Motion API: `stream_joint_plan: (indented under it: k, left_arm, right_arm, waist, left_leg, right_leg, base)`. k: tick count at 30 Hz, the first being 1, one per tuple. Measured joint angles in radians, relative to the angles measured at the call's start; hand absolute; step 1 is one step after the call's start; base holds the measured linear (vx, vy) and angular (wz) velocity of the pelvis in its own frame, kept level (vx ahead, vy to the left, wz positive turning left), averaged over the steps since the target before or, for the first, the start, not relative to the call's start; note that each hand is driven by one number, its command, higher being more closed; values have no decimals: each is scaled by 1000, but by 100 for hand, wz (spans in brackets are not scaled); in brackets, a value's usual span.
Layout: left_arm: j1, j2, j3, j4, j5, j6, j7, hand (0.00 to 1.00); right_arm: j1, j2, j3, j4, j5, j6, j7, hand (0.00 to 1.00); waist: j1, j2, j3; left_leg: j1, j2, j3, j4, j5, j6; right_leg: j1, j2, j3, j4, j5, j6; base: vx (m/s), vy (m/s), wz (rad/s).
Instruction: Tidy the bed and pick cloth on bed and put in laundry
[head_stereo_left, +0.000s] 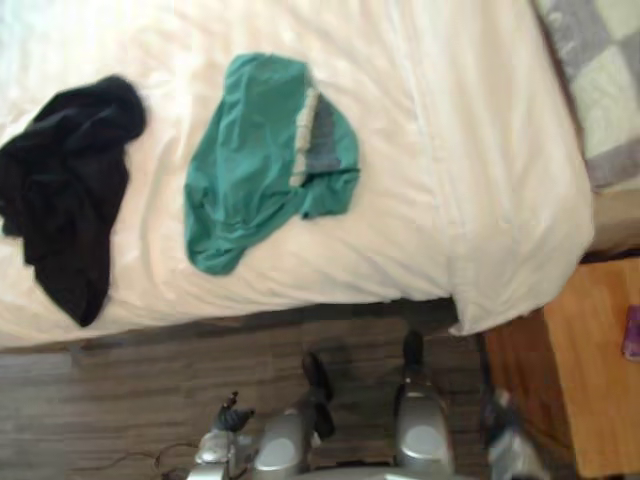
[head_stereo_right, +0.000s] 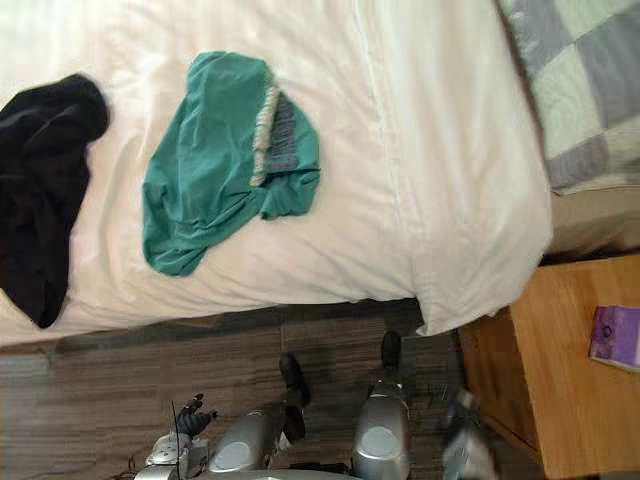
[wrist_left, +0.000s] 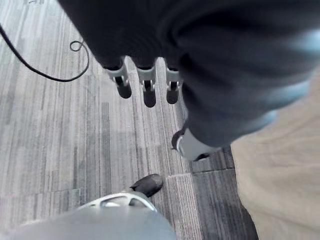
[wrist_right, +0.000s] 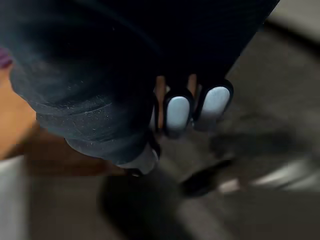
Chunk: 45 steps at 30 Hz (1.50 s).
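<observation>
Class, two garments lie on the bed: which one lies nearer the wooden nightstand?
The green garment. The black garment lies beyond it, farther from the wooden nightstand.

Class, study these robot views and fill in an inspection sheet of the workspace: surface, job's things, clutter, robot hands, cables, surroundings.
Surface: bed under a wrinkled white cover.
Job's things: green garment and black garment lie crumpled on the bed, apart from each other.
Clutter: purple flat item on the wooden nightstand.
Robot hands: left robot hand and right robot hand hang over the grey plank floor, fingers relaxed, holding nothing.
Cables: thin black cable on the floor.
Surroundings: checked grey pillow beside the white cover; the nightstand stands by the bed's corner.
</observation>
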<state>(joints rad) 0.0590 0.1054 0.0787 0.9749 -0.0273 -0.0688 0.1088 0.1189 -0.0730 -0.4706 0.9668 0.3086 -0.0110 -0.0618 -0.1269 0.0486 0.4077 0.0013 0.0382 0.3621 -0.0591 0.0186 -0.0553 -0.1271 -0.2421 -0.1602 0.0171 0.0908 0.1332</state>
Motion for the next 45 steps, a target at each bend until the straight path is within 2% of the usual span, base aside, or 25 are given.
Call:
stream_joint_plan:
  k: [2,6,8,12,14,15,19,22,24,26,27,28,29,30,31,32,33,34,35,36,38,39,40,43,45]
  left_arm:
    - [-1,-11,3,0,2,-3,-1,0]
    - [-1,-23,2,8,22,8,-21,0]
    - [0,-20,3,10,22,16,-20,0]
    - [13,-33,12,18,29,21,-21,0]
    - [17,-44,36,17,39,20,-21,0]
    - [16,-50,45,16,39,19,-22,0]
    - [7,-51,59,15,38,15,-21,0]
    - [6,-61,91,17,38,16,-18,0]
    - [2,-63,90,15,37,14,-10,0]
    - [0,-63,86,15,34,14,7,0]
    - [0,-70,75,16,23,15,21,0]
    - [-3,-59,68,16,18,15,25,0]
    - [-5,-19,61,15,8,14,37,0]
    - [-5,9,52,17,-6,12,52,0]
    - [-4,16,47,20,-11,12,53,0]
    - [1,16,36,22,-23,14,58,0]
    - [4,13,27,26,-32,15,68,0]
    - [4,11,16,30,-34,15,69,0]
    - [3,8,-10,40,-41,15,69,0]
    - [0,3,-22,44,-41,15,69,0]
    - [-32,-20,-85,49,-34,16,66,0]
    - [-43,-27,-99,54,-19,17,65,0]
    - [-61,-50,-126,58,5,22,64,0]
    - [-60,-96,-169,56,60,21,60,0]
    - [-59,-104,-170,54,69,20,56,0]
  right_arm:
    - [68,12,3,4,-35,21,1,0]
    - [48,35,60,4,-107,14,16,0]
    - [32,36,87,-1,-123,9,21,0]
    - [5,30,106,1,-167,-5,22,0]
    - [-18,23,119,14,-196,-4,21,0]
    - [-31,11,134,26,-210,-4,24,0]
    - [-42,-20,148,40,-283,0,22,0]
    - [-46,-28,156,37,-320,0,22,0]
    - [-44,-37,158,39,-322,-1,19,0]
    - [-33,-41,159,45,-322,-1,18,0]
    - [-25,-50,157,51,-319,-2,12,0]
    - [-28,-45,156,69,-318,-3,6,0]
    - [-22,-7,157,85,-318,0,1,0]
    - [-19,28,156,90,-318,-2,1,0]
    - [-20,34,158,89,-319,-2,1,0]
    - [-29,25,187,89,-323,7,1,0]
    - [-44,17,228,87,-332,18,-1,0]
    - [-46,13,244,87,-342,17,-3,0]
    - [-53,4,268,87,-361,17,-4,0]
    - [-56,-3,283,84,-372,16,-5,0]
    - [-68,-15,323,76,-431,13,-10,0]
    - [-68,-12,332,76,-454,12,-11,0]
    - [-75,-29,337,75,-498,10,-11,0]
    - [-89,-44,372,72,-556,15,-28,0]
    - [-93,-48,393,76,-556,15,-30,0]
  waist:
    - [-7,-4,-27]
    - [5,-64,-96]
    - [15,-75,-121]
    - [32,-53,-165]
    - [36,-47,-171]
    - [37,-41,-173]
    - [46,-49,-172]
    - [56,-37,-182]
    - [53,-40,-185]
    - [52,-38,-195]
    - [50,-23,-206]
    - [53,-48,-209]
    - [54,-88,-232]
    - [61,-110,-258]
    - [69,-103,-256]
    - [89,-112,-263]
    - [92,-112,-263]
    - [91,-110,-262]
    - [90,-102,-261]
    - [88,-94,-262]
    - [84,-68,-261]
    - [83,-71,-259]
    - [81,-49,-241]
    - [86,-41,-231]
    - [90,-39,-233]
  left_leg:
    - [33,-2,0,-12,-1,-1]
    - [70,14,-9,-11,-14,-11]
    - [79,20,-26,-9,-14,-11]
    - [105,41,-57,-23,-6,-26]
    - [80,55,-60,46,-41,-45]
    - [35,69,-68,149,-88,-59]
    - [-50,92,-54,411,-120,-92]
    - [-91,201,-62,532,-195,-53]
    - [-103,312,-164,470,-192,-57]
    - [-113,333,-255,413,-183,-61]
    - [-113,333,-299,364,-145,-118]
    - [-116,302,-289,392,-143,-209]
    - [-138,242,-279,425,-168,-205]
    - [-182,240,-286,501,-213,-201]
    - [-180,241,-266,506,-222,-197]
    - [-152,242,-222,479,-221,-175]
    - [-108,251,-178,423,-199,-142]
    - [-84,251,-163,392,-185,-133]
    - [-42,244,-151,335,-159,-126]
    - [-30,240,-145,306,-144,-120]
    - [-20,216,-155,229,-95,-108]
    - [-22,199,-167,223,-91,-108]
    - [-2,196,-187,204,-75,-100]
    - [56,175,-204,137,-41,-62]
    - [58,168,-213,144,-41,-62]
  right_leg:
    - [21,0,1,6,-6,3]
    - [34,0,-12,90,-61,-6]
    - [40,2,-26,120,-83,-12]
    - [111,31,-78,52,-93,-23]
    - [125,31,-83,50,-102,-18]
    - [125,28,-85,61,-111,-15]
    - [131,-40,-82,138,-139,-6]
    - [142,-47,-69,147,-146,4]
    - [120,-92,-54,186,-159,55]
    - [102,-129,-53,205,-160,97]
    - [107,-153,-55,193,-148,124]
    - [118,-195,-47,168,-129,124]
    - [138,-227,-42,118,-71,107]
    - [128,-228,-60,98,67,92]
    - [110,-231,-63,95,128,71]
    - [78,-232,-136,107,203,-45]
    - [48,-222,-290,202,139,-115]
    - [45,-202,-340,246,96,-94]
    - [42,-149,-380,306,2,-46]
    - [42,-114,-386,325,-48,-37]
    - [46,67,-292,313,-238,-36]
    - [67,103,-267,278,-273,-56]
    - [107,124,-248,239,-252,-77]
    - [167,121,-276,210,-253,-79]
    - [176,119,-277,205,-253,-78]
  base:
    - [28,-6,-14]
    - [-30,-17,11]
    - [-48,-47,26]
    - [3,-56,22]
    - [45,-41,12]
    - [37,-20,4]
    - [45,56,10]
    - [47,109,-11]
    - [77,268,3]
    - [89,457,21]
    - [107,571,21]
    - [118,610,15]
    - [122,556,6]
    - [106,515,-7]
    - [80,468,-42]
    - [94,462,-72]
    - [112,389,-69]
    - [123,234,-49]
    - [83,92,-23]
    - [94,134,-11]
    - [58,107,21]
    - [-3,20,47]
    - [-10,13,48]
    - [-13,-20,33]
    - [-38,-9,13]
